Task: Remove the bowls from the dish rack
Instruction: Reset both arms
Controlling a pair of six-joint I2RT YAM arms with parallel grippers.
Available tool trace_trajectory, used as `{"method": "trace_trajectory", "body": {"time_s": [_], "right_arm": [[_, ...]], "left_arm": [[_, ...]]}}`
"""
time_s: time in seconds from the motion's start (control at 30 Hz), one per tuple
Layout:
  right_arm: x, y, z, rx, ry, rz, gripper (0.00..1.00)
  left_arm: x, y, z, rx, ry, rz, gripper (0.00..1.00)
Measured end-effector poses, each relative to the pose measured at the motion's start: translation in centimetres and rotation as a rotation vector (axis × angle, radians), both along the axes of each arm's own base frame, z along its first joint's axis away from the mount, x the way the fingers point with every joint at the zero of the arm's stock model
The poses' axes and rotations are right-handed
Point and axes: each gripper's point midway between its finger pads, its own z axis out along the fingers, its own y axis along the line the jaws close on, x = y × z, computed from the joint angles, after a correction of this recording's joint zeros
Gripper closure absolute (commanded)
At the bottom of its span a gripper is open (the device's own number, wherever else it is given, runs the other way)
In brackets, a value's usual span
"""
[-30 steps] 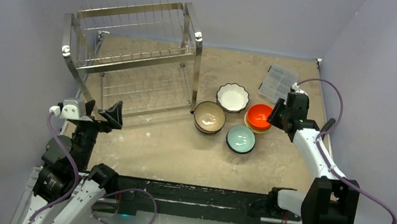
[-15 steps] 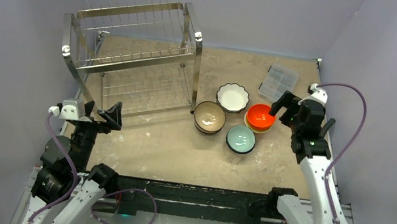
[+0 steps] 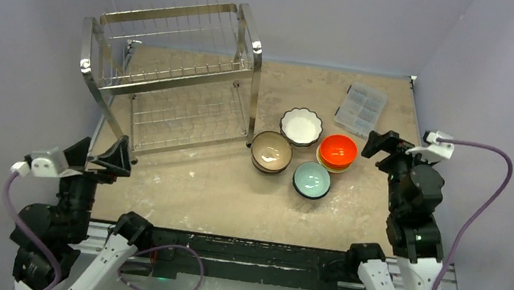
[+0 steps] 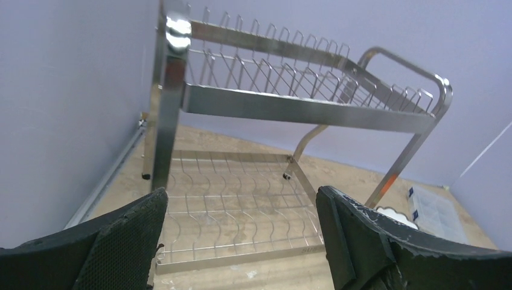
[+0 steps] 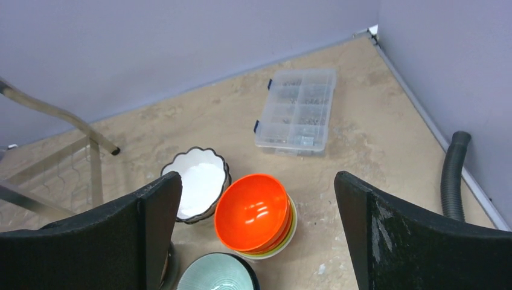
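Sandy surface (image 3: pixel 196 197) between lilac walls. Dish rack (image 3: pixel 174 76) at far left, both tiers bare in overhead and left wrist views. Close together on surface, right of rack: white scalloped bowl (image 3: pixel 301 126), tan bowl (image 3: pixel 271 151), teal bowl (image 3: pixel 311 179), orange bowl (image 3: pixel 337 151) atop short stack. Left pincer (image 4: pixel 241 205) jaws apart, empty, facing rack. Right pincer (image 5: pixel 258 187) jaws apart, empty, near orange bowl, not touching. Judgement: unloading looks finished; nothing visible left to lift.

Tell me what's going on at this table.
Two arms are unloading the dish rack; its tiers look empty. Bowls sit on the table right of it: white scalloped, tan, teal, and an orange bowl atop a stack. Both grippers are open and hold nothing: the right gripper beside the orange bowl, the left gripper near the rack.
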Motion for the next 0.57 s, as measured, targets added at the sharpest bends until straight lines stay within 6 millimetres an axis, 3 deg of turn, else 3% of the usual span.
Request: {"method": "trace_trajectory", "body": {"time_s": [0.13, 0.3, 0.57], "right_arm": [[-2.5, -0.2, 2.2, -0.019, -0.118, 0.001, 0.01], [-5.3, -0.9, 4.3, -0.020, -0.266, -0.011, 0.01], [-5.6, -1.0, 3.4, -0.032, -0.278, -0.013, 0.01]], "left_arm": [[-2.1, 1.9, 0.8, -0.040, -0.049, 0.054, 0.08], [-2.8, 2.9, 0.5, -0.055, -0.037, 0.095, 0.08], [-2.6, 3.1, -0.4, -0.070, -0.005, 0.111, 0.08]]}}
